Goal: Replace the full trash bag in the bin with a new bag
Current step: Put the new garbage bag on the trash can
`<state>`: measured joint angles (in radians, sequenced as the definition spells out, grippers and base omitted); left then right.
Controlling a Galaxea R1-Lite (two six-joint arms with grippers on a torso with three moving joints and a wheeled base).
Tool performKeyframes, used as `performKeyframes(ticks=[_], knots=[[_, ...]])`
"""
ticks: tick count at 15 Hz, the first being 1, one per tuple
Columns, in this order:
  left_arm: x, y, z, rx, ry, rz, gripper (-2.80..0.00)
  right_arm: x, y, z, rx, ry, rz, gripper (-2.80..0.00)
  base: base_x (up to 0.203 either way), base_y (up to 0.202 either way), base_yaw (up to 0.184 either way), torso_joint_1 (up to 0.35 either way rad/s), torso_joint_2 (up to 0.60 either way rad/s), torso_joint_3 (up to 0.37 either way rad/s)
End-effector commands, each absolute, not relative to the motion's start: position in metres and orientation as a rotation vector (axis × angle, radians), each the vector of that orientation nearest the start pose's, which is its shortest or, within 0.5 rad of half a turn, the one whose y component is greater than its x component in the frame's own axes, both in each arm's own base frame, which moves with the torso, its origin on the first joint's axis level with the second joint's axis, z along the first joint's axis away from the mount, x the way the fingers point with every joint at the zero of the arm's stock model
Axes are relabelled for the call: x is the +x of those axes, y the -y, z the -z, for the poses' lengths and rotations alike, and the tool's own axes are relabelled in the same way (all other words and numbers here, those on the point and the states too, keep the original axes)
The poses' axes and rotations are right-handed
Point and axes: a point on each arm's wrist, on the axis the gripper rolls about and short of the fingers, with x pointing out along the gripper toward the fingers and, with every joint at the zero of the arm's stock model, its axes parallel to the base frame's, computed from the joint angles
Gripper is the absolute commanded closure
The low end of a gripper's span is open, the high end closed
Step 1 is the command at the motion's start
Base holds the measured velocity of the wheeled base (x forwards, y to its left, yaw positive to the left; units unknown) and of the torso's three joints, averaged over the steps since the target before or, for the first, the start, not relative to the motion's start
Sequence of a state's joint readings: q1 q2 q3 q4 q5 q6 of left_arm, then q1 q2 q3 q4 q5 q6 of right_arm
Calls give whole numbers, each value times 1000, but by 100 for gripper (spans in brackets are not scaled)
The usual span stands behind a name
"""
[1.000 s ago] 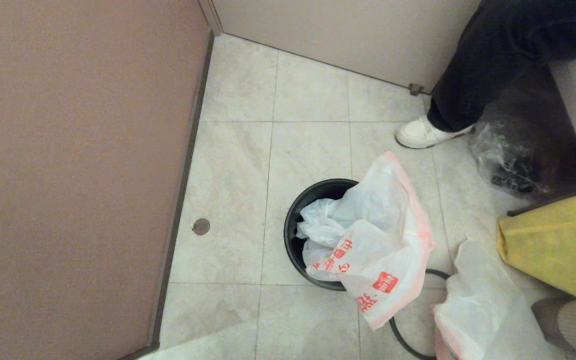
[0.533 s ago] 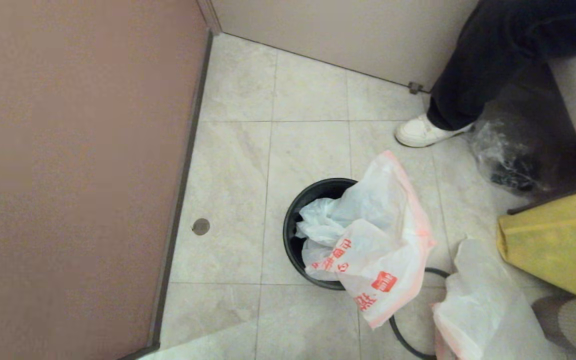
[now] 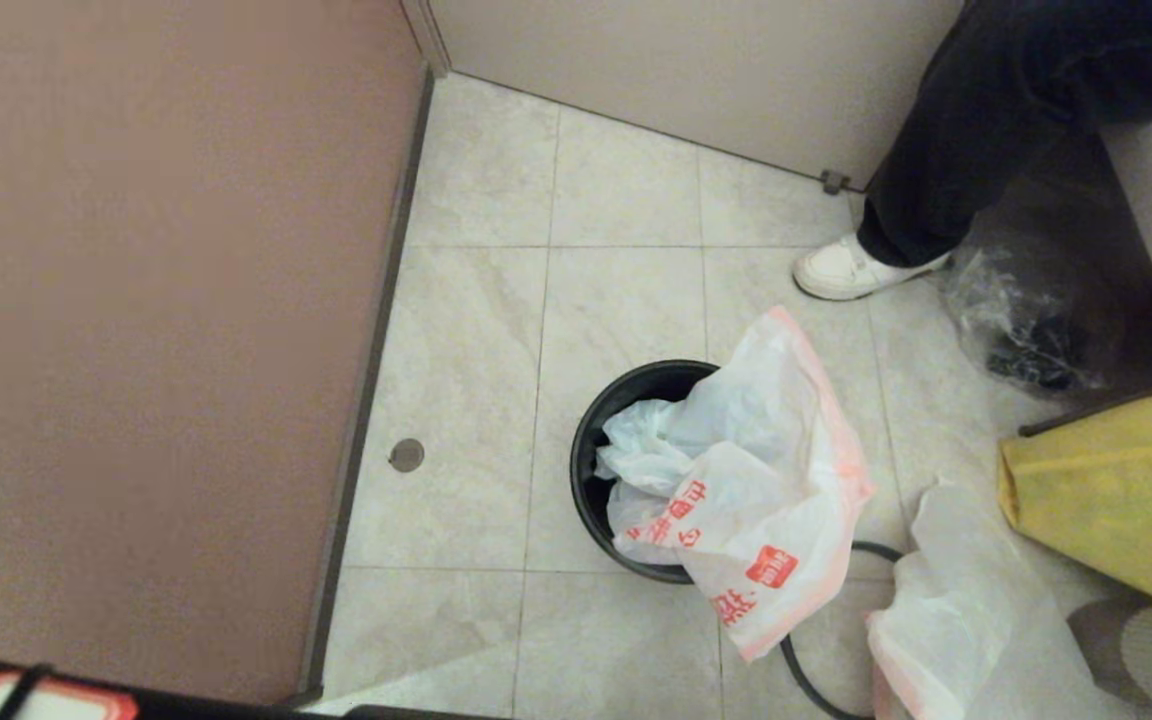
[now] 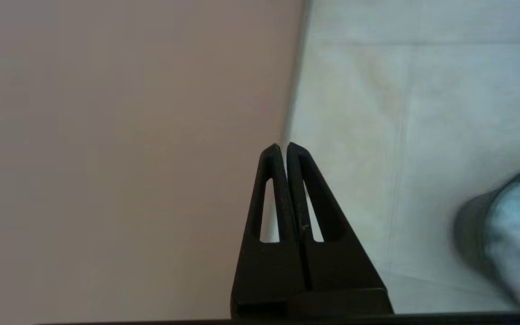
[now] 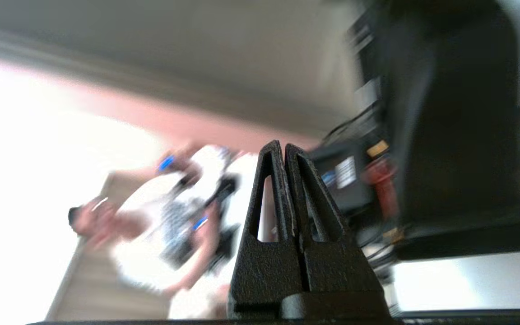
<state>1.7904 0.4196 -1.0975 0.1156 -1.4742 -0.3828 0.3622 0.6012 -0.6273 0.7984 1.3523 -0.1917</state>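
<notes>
the thin white translucent new bag (image 3: 736, 500) with red print droops half in, half over the small round black plastic bin (image 3: 591, 495). my left gripper (image 4: 284, 146) and right gripper (image 5: 282, 145) are pressed together, empty. next, i judge: spread its hem round the rim.

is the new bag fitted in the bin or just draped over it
Just draped. The new bag lies crumpled across the bin, part tucked inside, most spilling over the rim onto the floor, its hem not around the rim.

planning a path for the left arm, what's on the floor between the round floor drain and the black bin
Only bare tile with one grout line lies between the floor drain and the bin, as the head view shows.
</notes>
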Motion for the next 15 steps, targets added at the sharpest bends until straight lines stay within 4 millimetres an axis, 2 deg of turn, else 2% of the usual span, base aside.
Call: performKeyframes(ticks=[1, 3, 7, 13, 15], knots=[[33, 135, -342, 163, 46, -144, 0, -24, -14, -186, 290, -639, -1760, 0, 0, 0, 0, 0, 0, 0], [35, 129, -347, 155, 45, -158, 0, -29, -11, -187, 340, -629, -1835, 0, 0, 0, 0, 0, 0, 0], [38, 113, -355, 151, 41, -195, 0, -30, -11, -190, 332, -612, -1841, 0, 0, 0, 0, 0, 0, 0], [39, 83, -353, 162, 30, -249, 0, -26, -13, -199, 324, -607, -1830, 0, 0, 0, 0, 0, 0, 0], [39, 78, -353, 154, 28, -260, 0, -23, -14, -205, 318, -601, -1827, 0, 0, 0, 0, 0, 0, 0]])
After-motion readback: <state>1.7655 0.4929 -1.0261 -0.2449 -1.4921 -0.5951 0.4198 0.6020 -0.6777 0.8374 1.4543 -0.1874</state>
